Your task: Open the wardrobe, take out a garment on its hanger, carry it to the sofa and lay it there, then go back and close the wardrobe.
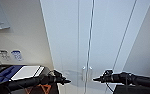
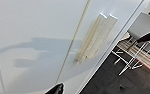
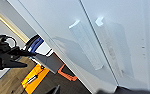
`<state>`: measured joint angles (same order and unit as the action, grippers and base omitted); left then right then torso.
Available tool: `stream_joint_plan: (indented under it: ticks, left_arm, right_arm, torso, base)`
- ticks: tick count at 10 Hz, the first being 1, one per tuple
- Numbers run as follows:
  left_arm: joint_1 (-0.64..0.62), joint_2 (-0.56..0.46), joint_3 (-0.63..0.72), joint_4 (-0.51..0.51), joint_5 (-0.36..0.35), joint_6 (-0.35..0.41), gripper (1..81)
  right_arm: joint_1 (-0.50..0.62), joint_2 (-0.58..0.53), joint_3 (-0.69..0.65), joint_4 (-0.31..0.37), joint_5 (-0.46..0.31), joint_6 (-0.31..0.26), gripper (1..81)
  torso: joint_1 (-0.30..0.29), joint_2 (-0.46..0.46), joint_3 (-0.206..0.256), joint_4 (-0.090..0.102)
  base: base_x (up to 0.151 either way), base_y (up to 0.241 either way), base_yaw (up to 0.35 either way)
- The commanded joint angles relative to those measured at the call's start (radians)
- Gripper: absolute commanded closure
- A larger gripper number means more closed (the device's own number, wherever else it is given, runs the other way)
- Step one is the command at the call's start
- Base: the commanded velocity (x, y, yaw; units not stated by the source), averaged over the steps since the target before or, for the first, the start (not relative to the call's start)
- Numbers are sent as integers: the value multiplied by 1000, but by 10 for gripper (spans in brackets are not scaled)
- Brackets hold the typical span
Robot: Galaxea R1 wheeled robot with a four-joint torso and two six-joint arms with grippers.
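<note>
While both arms reach forward at the bottom of the head view, the left gripper and the right gripper point toward each other, each ending in what looks like a single narrow dark tip with no gap to be seen, though both are open and empty. Neither tip touches the doors, and they sit well apart from one another. Between and just beyond them are the handles, a pair of small white vertical bars set on either side of the centre seam of the wardrobe. Its two tall white doors are shut and flush. From the left wrist view the handles stand side by side on the door face, with a white chair on dark floor beyond the cabinet's edge. Left of the wardrobe sits a dark cart holding blue and white things, below a pale wall.
</note>
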<state>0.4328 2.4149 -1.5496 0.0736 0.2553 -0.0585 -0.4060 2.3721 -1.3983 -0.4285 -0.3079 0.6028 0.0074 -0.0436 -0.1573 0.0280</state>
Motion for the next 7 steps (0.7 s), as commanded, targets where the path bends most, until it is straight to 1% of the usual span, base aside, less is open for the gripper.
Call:
stream_joint_plan:
  ticks: [1,4,7]
  left_arm:
    - [-154,92,-96,-17,33,-12,10]
    - [-156,187,-175,-15,7,-37,10]
    - [-154,261,-248,-14,2,-46,10]
  right_arm:
    - [181,34,-45,33,-28,2,10]
    - [195,107,-122,30,-27,0,10]
    - [215,169,-223,33,-22,2,10]
  torso:
    - [0,0,0,0]
    - [1,1,0,0]
    - [1,1,-1,0]
  base:
    - [0,0,0]
    - [0,0,0]
    - [0,0,0]
